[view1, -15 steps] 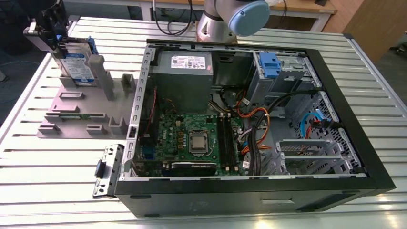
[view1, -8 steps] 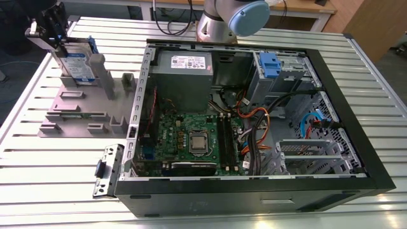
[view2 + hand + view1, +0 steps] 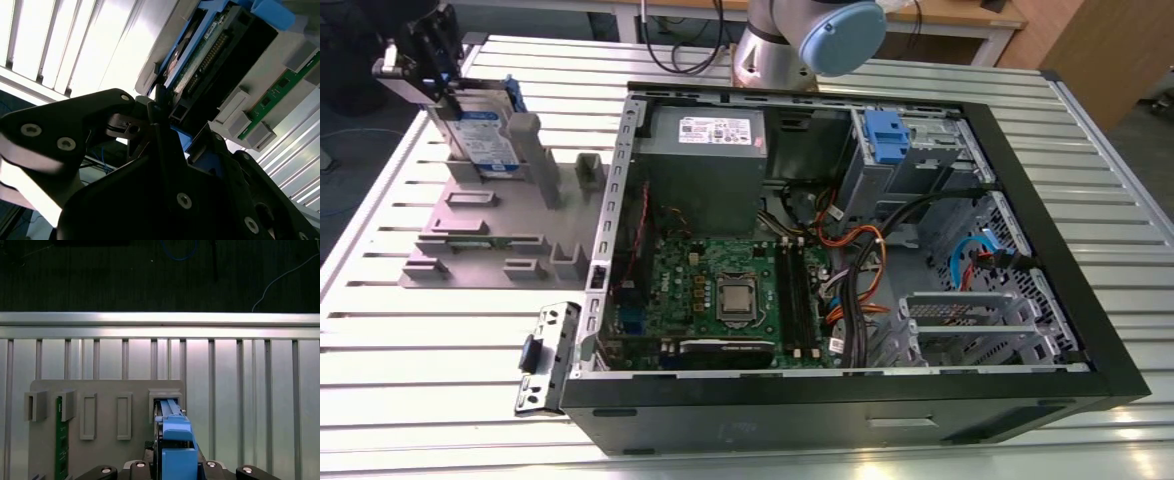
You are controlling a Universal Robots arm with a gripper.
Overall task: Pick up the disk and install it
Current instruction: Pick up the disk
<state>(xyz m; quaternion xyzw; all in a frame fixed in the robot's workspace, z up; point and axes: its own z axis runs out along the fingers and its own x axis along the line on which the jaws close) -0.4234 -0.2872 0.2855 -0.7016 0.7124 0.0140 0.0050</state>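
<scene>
One disk (image 3: 479,135) stands upright in the grey holder (image 3: 470,225) at 10 o'clock in the exterior view. The gripper (image 3: 440,92) has its fingers clamped narrow on the blue bracket (image 3: 172,440). Judged rigid, dense and shock-sensitive: hold by the bracket edges.

Hard overhead light, glare on metal, deep shade elsewhere.

In the exterior view, light from above washed the slatted table (image 3: 427,350) pale, with white glare along its ribs, while the inside of the computer case (image 3: 1067,330) lay in shadow. In the second wrist view the table's slats burned out to pure white, and everything nearer the camera sank into shade. In the first wrist view the table's edge rail gleamed, the grey fixture (image 3: 105,390) was evenly lit, and the background beyond was nearly black.
</scene>
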